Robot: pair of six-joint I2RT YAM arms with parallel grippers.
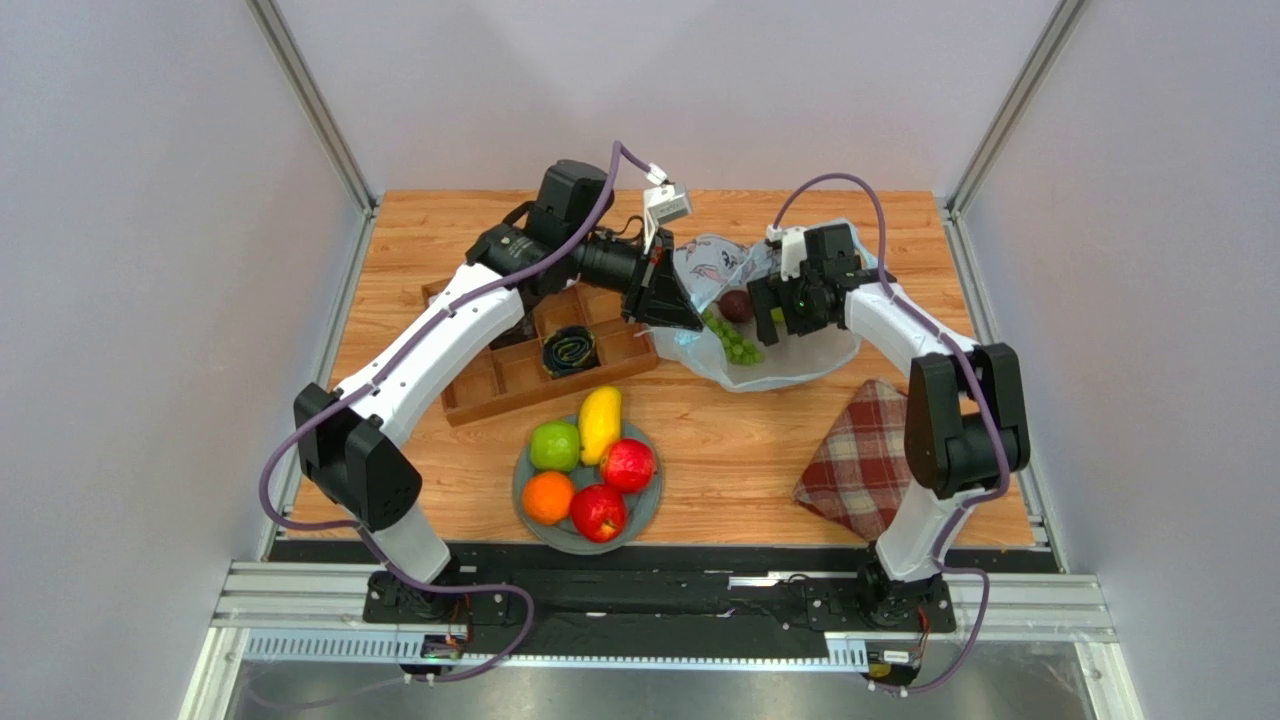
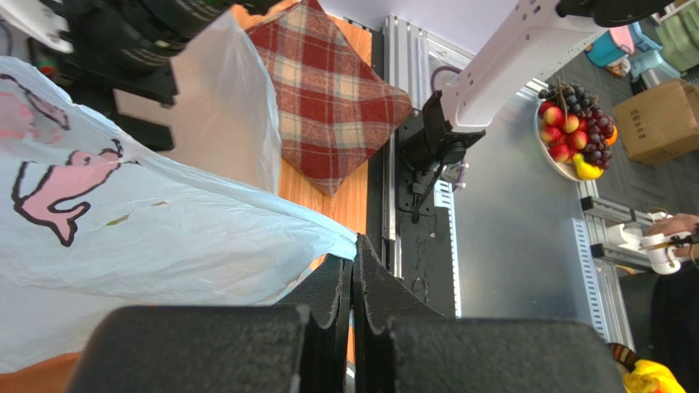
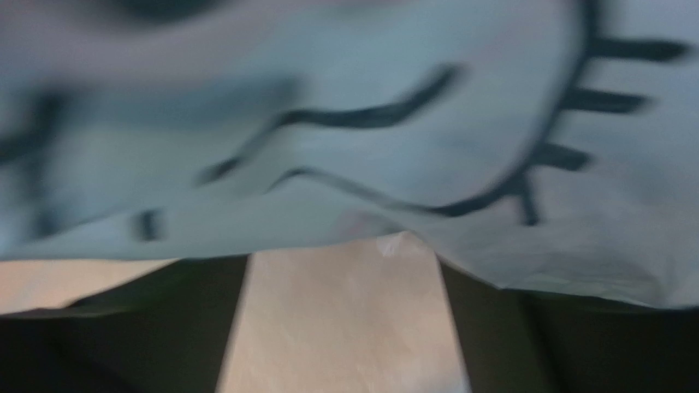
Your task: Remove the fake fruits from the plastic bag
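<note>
Nearest the lens in the left wrist view: left gripper (image 2: 353, 255), black padded fingers (image 2: 328, 299) pressed flat together, seemingly pinching a hem of the plastic bag (image 2: 164, 246). Thin, crinkly, translucent pale-blue film, printed with a pink whale-like figure and dark lines. From above, lifted by that hem toward the far edge of the tabletop, right of centre, mouth slack and rumpled.

Right gripper (image 3: 344, 327): jaws wide apart, holding nothing, only a pale, plain surface between them and blurred bag film draped just above. From above, poised at the bag's right side.

Judged more than half done. Already out and heaped on the grey plate (image 1: 652, 504), close to the middle of the near edge:
- green apple (image 1: 555, 446)
- yellow mango (image 1: 600, 423)
- orange (image 1: 547, 497)
- red apples (image 1: 630, 465), two of them

All glossy, hard-looking plastic; round, save the elongated mango, and touching one another.

Left to take, lying in the bag:
- dark plum (image 1: 735, 306), smooth and round
- green grape bunch (image 1: 733, 342), a knobbly cluster just beside it

Cannot tell whether more hides under the film.

Also there: wooden tray (image 1: 496, 383) with compartments, left of the bag; red plaid cloth (image 1: 860, 458), soft and pillowy, by the right edge toward the near corner.
</note>
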